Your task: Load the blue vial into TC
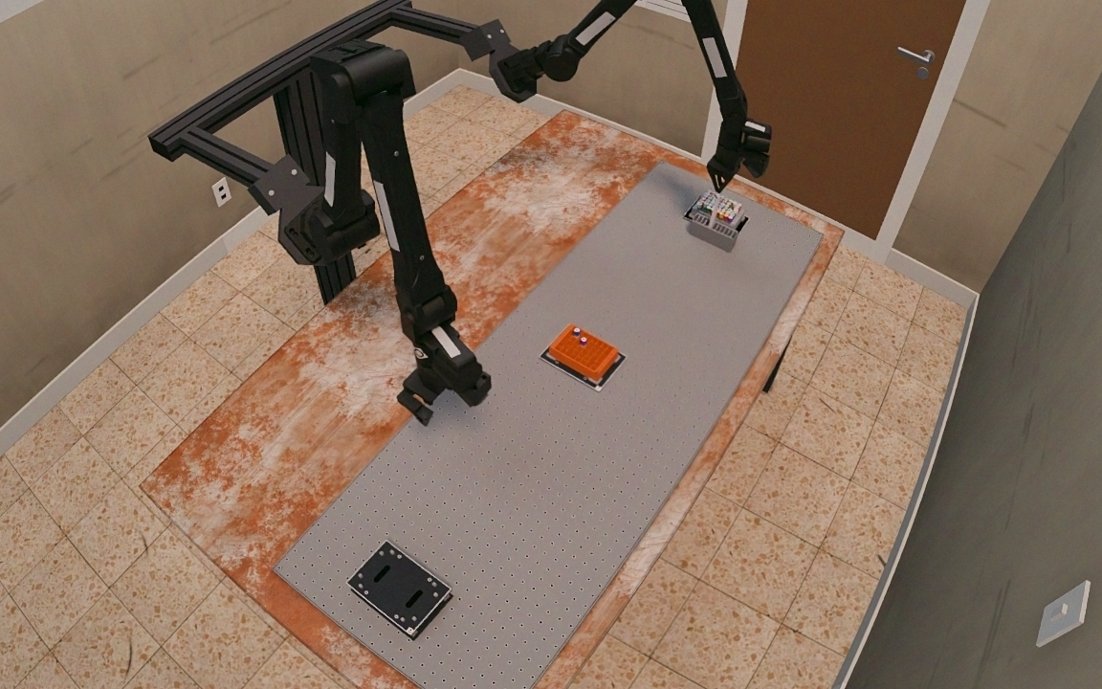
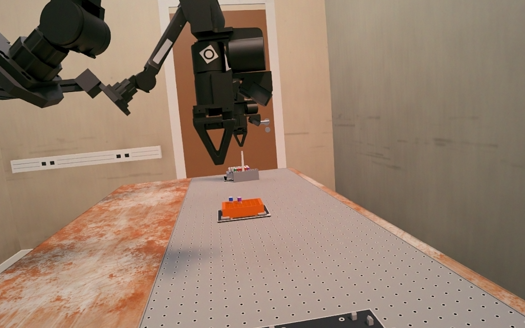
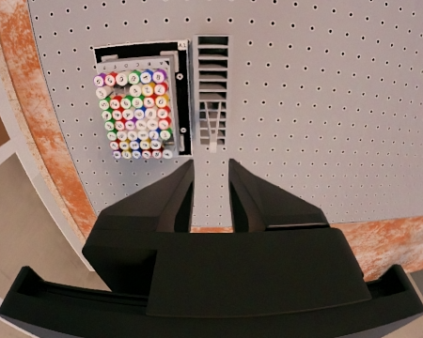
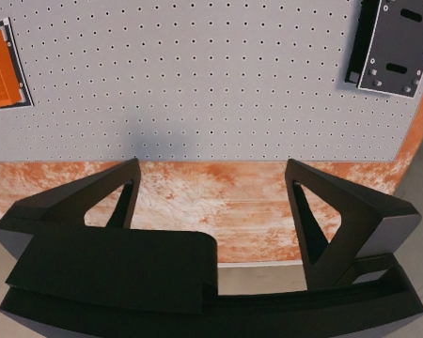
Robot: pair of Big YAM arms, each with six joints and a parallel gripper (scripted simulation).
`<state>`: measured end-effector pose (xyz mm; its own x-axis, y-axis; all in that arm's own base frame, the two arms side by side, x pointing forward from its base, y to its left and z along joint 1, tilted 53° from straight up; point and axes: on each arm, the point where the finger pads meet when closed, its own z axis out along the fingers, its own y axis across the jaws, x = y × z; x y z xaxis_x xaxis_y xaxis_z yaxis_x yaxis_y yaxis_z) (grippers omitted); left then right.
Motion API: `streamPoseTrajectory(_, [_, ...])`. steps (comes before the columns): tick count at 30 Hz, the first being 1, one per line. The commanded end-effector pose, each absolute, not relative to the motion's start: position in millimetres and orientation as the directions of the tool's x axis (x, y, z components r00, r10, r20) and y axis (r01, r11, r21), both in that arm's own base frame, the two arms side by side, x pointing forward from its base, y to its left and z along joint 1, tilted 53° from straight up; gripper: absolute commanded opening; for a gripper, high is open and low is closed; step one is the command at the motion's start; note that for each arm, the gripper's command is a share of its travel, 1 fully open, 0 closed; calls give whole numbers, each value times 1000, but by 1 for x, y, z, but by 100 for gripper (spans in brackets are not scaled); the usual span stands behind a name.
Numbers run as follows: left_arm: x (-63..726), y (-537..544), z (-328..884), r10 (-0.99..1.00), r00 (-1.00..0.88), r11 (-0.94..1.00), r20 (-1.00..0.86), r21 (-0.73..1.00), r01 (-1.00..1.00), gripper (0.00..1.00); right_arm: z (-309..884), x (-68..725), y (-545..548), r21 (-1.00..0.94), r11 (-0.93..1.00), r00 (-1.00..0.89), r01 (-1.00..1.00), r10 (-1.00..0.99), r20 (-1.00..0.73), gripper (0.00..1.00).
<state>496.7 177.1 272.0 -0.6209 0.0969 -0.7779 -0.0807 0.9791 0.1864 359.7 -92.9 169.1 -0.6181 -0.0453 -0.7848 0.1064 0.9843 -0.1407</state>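
The vial rack R1 (image 3: 174,100) is full of capped vials at the far end, with a gap in its second row. A blue-edged cap (image 3: 139,113) stands in C4; its number is unclear. The grey holder H1 (image 1: 714,235) (image 2: 246,176) (image 3: 195,70) stands beside it with the white forceps T1 (image 2: 242,160) (image 3: 213,146) upright in it. My left gripper (image 1: 717,187) (image 2: 240,145) (image 3: 211,167) is partly open and empty, above them. The orange carrier TC (image 1: 596,366) (image 2: 243,210) (image 4: 7,75) holds a blue-capped and a purple-capped vial. My right gripper (image 1: 415,412) (image 2: 218,163) (image 4: 212,166) is wide open and empty.
A black nest plate (image 1: 401,590) (image 4: 390,47) with pegs and two slots lies at the near end of the perforated board (image 1: 529,479). A black nest (image 3: 183,113) surrounds R1. The right arm hangs between TC and the black plate, over the board's edge.
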Motion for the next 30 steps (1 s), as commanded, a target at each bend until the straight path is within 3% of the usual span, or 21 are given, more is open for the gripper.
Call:
streamPoseTrajectory(1, [499,177,283,107,-610,978,-785,195,-78,24,175,362,-95,-151,983,-610,108,-55,-791,100])
streamPoseTrajectory(30, [499,175,284,107,-610,978,-785,195,-78,24,175,362,-95,-151,983,-610,108,-55,-791,100])
